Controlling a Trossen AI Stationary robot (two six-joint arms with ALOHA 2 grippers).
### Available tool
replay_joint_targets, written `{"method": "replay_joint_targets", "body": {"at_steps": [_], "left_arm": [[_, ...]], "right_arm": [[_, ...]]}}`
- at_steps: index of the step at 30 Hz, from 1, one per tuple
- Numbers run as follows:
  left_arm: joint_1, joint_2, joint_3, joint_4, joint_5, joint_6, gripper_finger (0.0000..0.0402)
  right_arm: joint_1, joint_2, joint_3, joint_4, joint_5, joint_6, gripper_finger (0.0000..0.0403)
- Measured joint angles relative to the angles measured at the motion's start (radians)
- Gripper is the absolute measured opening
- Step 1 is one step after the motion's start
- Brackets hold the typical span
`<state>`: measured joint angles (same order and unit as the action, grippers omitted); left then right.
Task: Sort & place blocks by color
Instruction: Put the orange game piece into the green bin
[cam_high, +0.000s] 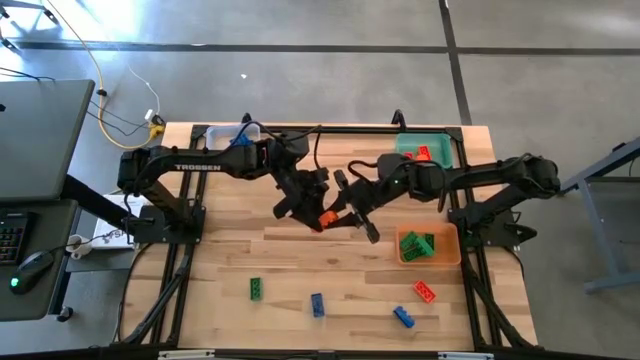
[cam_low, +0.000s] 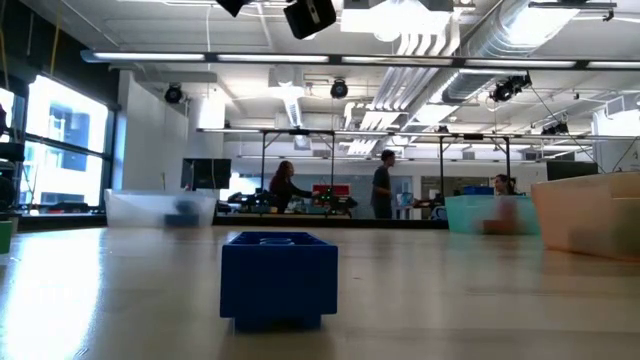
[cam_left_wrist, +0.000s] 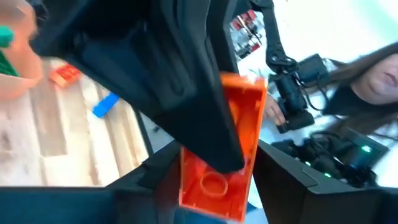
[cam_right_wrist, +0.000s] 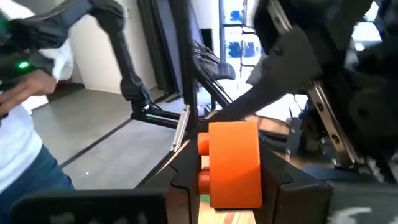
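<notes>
You are in the middle of a hand-over: the small red-orange studded plastic brick (cam_high: 323, 218) is in the air above the middle of the wooden bench (cam_high: 220, 260), between the two arms. The right gripper (cam_right_wrist: 233, 186) has its fingers clamped on the brick; in the right wrist view the brick sits upright between them. The left gripper (cam_left_wrist: 214, 186) is at the same brick, and in the left wrist view its dark fingers (cam_left_wrist: 292, 180) stand at both sides of it; I cannot tell if they press it or are a little apart from it.

My judgement of the next move: you let the left fingers go free of the brick and draw the left arm back, then you carry the brick with the right arm to the teal square plastic bin (cam_high: 432, 150) at the far right corner, where a red brick already lies. The orange square bin (cam_high: 430, 245) beside it holds green bricks.

On the bench near the front edge a green brick (cam_high: 256, 289), two blue bricks (cam_high: 317, 304) and one more red brick (cam_high: 425, 291) wait, not yet sorted.
</notes>
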<state>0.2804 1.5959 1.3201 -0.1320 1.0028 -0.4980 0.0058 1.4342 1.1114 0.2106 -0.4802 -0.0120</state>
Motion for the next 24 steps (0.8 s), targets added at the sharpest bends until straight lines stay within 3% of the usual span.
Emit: {"method": "replay_joint_targets", "body": {"at_steps": [10, 24], "left_arm": [[0.066, 0.001, 0.0, -0.059, -0.03, 0.026, 0.0228], [0.258, 0.001, 0.0, -0.218, 0.005, 0.25, 0.0234]], "right_arm": [[-0.044, 0.0, 0.0, -0.092, 0.008, 0.095, 0.0073], [-0.126, 0.0, 0.0, -0.196, 0.095, 0.139, 0.0073]]}}
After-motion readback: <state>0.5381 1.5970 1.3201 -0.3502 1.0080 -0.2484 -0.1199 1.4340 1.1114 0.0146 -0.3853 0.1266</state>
